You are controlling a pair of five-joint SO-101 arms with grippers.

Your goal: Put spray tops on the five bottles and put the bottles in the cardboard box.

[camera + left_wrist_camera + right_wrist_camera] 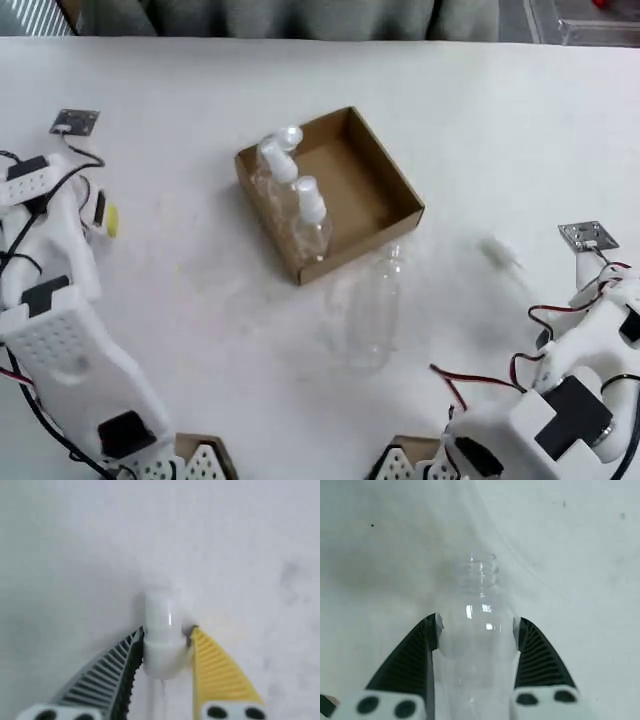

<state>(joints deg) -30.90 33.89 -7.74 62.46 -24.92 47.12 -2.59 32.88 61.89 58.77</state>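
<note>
Left gripper [167, 630] has its grey finger [110, 670] and yellow finger [215, 670] pinched snug on a white spray top [162, 635], clamped right at the wider collar. The rounded head points away from the wrist and the thin dip tube trails back toward it, so the long axis runs in line with the fingers.

Right gripper [478, 620] has its black fingers [410, 665] spread fairly wide and pressed on the shoulders of a clear bottle [477, 640]. It has no top on, and you can see the bare threads. The open neck points away from the wrist and the body runs back between the fingers.

Both grippers sit well apart from the cardboard box [385, 185], out to its left and right. Inside the box, three capped bottles [300, 205] lie side by side along one wall. Another clear uncapped bottle [372, 305] lies just outside the near wall, neck toward the box. A loose spray top [500, 252] lies off to the side, near the box's right corner.
</note>
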